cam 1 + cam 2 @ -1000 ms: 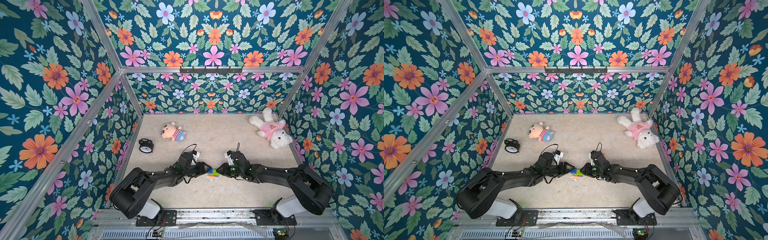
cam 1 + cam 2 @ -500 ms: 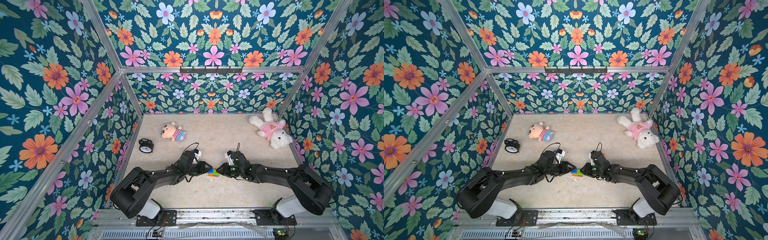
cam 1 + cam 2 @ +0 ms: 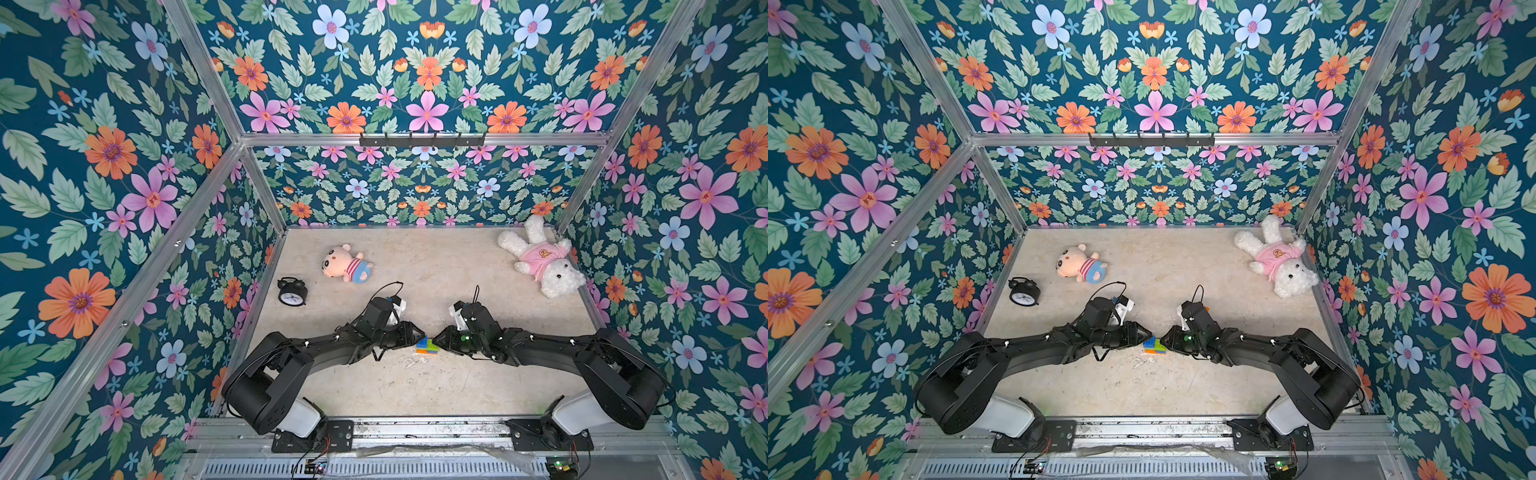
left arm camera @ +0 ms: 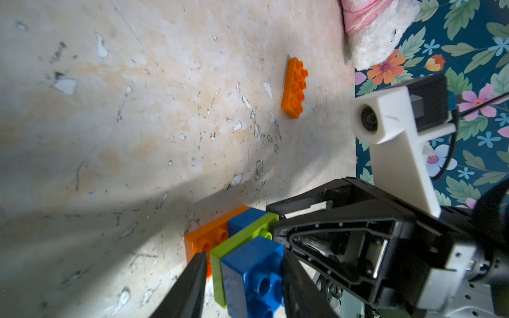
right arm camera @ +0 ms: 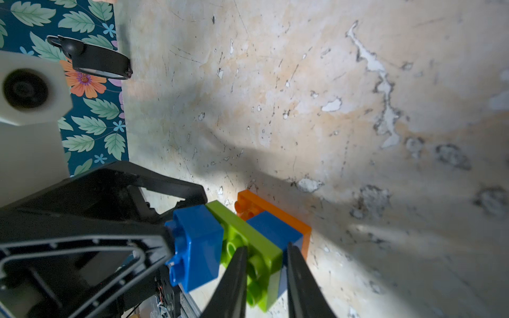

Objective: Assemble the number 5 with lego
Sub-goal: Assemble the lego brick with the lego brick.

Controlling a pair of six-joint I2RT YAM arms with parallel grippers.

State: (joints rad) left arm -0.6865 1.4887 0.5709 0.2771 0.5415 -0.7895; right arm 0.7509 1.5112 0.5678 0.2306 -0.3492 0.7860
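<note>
In both top views my two grippers meet low over the table's front middle, at a small lego stack [image 3: 427, 347] [image 3: 1154, 347]. Its rows run orange [image 5: 275, 209], blue [image 5: 275, 231], lime-green [image 5: 248, 234], blue [image 5: 197, 247]. My left gripper [image 4: 245, 256] [image 3: 417, 336] is open around the end blue brick [image 4: 256, 264], which sits against the green brick [image 4: 242, 236]. My right gripper [image 5: 265, 250] [image 3: 438, 338] is shut on the green brick's end. In the left wrist view a loose orange brick [image 4: 294, 88] lies flat on the table beyond the stack.
A black alarm clock [image 3: 292, 292] stands by the left wall. A small pink plush doll [image 3: 347, 268] lies behind the left arm. At the back right corner lies a white plush bear [image 3: 540, 259]. Flowered walls close in the table on three sides.
The left gripper's jaws have opened from the end blue brick. Both arms and the stack have hardly moved.
</note>
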